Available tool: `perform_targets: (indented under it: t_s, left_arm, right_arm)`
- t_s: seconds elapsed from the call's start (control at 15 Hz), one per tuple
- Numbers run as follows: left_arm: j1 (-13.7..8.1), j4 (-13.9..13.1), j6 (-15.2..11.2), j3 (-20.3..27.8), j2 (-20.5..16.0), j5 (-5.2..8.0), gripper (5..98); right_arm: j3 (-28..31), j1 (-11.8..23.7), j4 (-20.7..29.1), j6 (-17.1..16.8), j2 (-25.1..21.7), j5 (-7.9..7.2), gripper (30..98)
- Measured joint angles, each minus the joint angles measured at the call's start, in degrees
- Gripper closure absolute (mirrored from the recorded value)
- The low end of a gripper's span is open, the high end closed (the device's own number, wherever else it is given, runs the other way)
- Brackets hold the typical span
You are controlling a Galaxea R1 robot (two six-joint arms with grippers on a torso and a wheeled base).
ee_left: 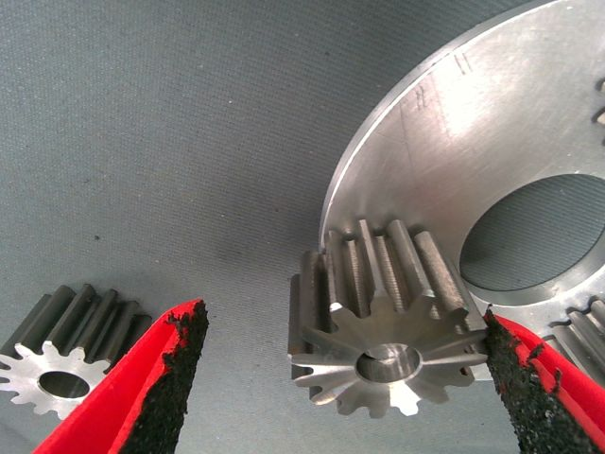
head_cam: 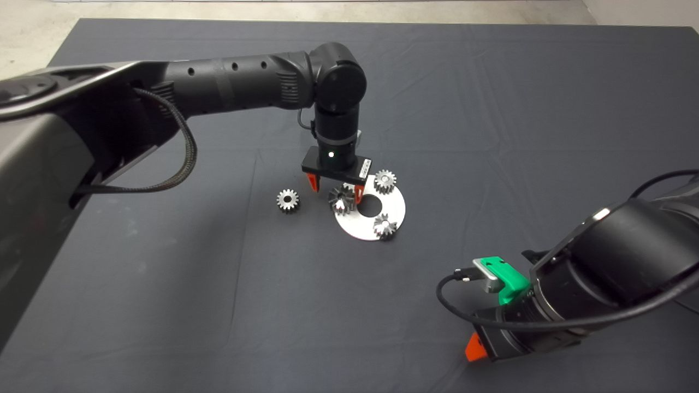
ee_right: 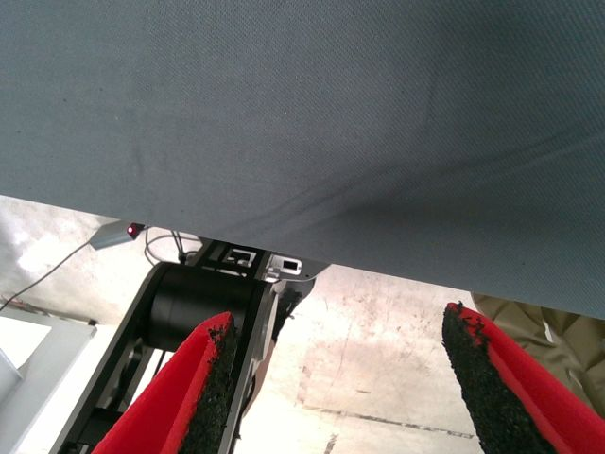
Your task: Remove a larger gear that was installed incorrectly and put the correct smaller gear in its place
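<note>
Right gripper [head_cam: 474,347] parked near right, fingers apart.
Left gripper [head_cam: 334,188] straddles larger gear [head_cam: 341,198] on disc [head_cam: 394,209], fingers wide, one pad touching.

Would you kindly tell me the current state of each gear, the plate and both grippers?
larger gear: seated on the plate's edge, upright, between the open fingers
left gripper: open, straddling the larger gear
loose smaller gear: lying on the mat, off the plate
two mounted gears: installed on the plate
round metal plate: flat on the mat
right gripper: open, idle at the mat's edge
</note>
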Motion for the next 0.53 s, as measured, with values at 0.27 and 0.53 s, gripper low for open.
perform_targets:
  t_s: [0.27,0.53]
  left_arm:
    - [0.64,0.27,0.0,-0.27,-0.02,-0.05,30.4]
    - [1.3,0.66,0.0,-0.47,-0.02,-0.13,30.4]
  right_arm:
    - [-0.21,0.0,0.0,-0.07,0.0,-0.01,70.1]
    - [-0.21,0.33,0.0,-0.22,0.0,-0.04,70.1]
